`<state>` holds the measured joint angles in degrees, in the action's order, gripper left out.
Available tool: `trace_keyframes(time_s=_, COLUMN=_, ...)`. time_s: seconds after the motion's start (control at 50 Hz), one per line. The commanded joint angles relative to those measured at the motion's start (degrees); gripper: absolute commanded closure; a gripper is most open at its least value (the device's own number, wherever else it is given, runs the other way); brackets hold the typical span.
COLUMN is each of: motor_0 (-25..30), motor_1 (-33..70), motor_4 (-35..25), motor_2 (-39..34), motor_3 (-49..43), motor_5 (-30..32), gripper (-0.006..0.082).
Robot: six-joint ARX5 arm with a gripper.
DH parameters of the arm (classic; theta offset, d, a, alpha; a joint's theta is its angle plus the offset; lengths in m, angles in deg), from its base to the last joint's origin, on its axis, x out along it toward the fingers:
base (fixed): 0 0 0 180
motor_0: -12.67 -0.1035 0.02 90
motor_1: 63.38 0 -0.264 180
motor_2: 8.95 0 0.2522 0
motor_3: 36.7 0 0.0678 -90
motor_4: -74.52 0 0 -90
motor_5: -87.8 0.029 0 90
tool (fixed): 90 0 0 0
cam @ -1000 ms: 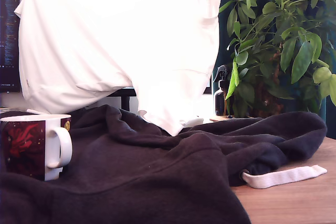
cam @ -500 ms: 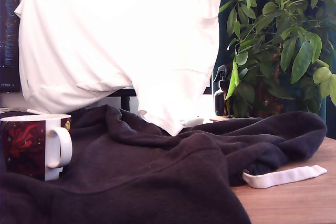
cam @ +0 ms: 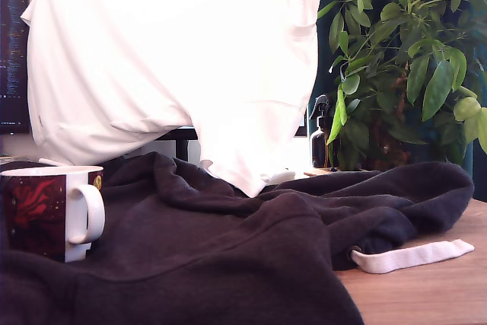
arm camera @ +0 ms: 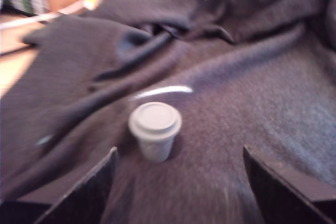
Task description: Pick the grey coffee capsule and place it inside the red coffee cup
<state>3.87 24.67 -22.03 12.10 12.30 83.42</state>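
The grey coffee capsule [arm camera: 155, 129] stands on the dark sweatshirt [arm camera: 226, 103] in the wrist view, wide flat face up. My gripper [arm camera: 178, 182] is open, its two dark fingertips [arm camera: 89, 192] spread wide on either side of the capsule and a little short of it, touching nothing. The red coffee cup [cam: 52, 211], white with a dark red print and a white handle, sits at the exterior view's left on the sweatshirt [cam: 228, 256]. Neither the gripper nor the capsule shows in the exterior view.
A white cloth [cam: 175, 58] hangs behind the sweatshirt. A leafy plant [cam: 403, 58] and a dark spray bottle [cam: 320, 138] stand at the exterior view's right. A white drawstring [cam: 415, 255] lies on the wooden table [cam: 434, 287]. A monitor [cam: 11, 43] is at far left.
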Motion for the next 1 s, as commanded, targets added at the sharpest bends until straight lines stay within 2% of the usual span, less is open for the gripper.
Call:
trace_keyframes(time_s=0.0, motor_0=-0.63, motor_1=2.1, motor_4=-0.35, motor_2=0.96, motor_3=1.55, motor_5=0.37, gripper=0.0067)
trace_keyframes(time_s=0.18, motor_0=-1.68, motor_1=6.86, motor_4=-0.46, motor_2=3.89, motor_3=1.77, motor_5=0.59, gripper=0.0076)
trace_keyframes(time_s=0.42, motor_0=-2.51, motor_1=10.95, motor_4=-1.05, motor_2=7.02, motor_3=1.51, motor_5=1.86, gripper=0.0183)
trace_keyframes(time_s=0.48, motor_0=-2.56, motor_1=11.74, motor_4=-1.57, motor_2=7.74, motor_3=1.2, motor_5=1.95, gripper=0.0233)
trace_keyframes(time_s=0.66, motor_0=-2.56, motor_1=12.13, motor_4=-2.25, motor_2=9.29, motor_3=-1.88, motor_5=2.93, gripper=0.0523)
trace_keyframes(time_s=0.72, motor_0=-2.58, motor_1=12.13, motor_4=-2.21, motor_2=9.42, motor_3=-2.05, motor_5=2.93, gripper=0.0589)
trace_keyframes(time_s=0.88, motor_0=-2.56, motor_1=12.11, motor_4=-2.69, motor_2=9.7, motor_3=-0.63, motor_5=2.89, gripper=0.0623)
trace_keyframes(time_s=0.98, motor_0=-2.54, motor_1=12.0, motor_4=-5.66, motor_2=9.7, motor_3=1.73, motor_5=2.12, gripper=0.0623)
